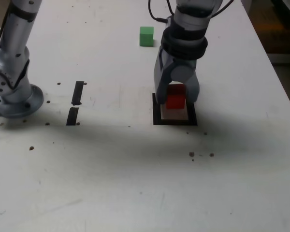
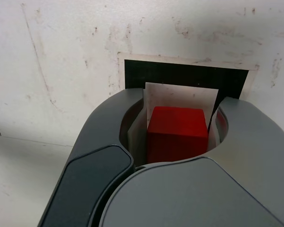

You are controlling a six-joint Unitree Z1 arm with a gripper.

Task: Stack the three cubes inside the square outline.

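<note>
The table (image 1: 135,183) carries the square outline (image 1: 157,112). The gripper (image 1: 176,99) hangs directly above the square's white centre, pinching the red cube (image 1: 175,100). The green cube (image 1: 146,36) sits well apart, farther back in the exterior view.

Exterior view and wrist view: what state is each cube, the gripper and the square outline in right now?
Red cube: held between the gripper's jaws, over the square's white centre.
Green cube: loose on the table, outside the square, upright.
Gripper: shut on the red cube, pointing down.
Square outline: no stack yet.
Yellow cube: not in view.
</note>
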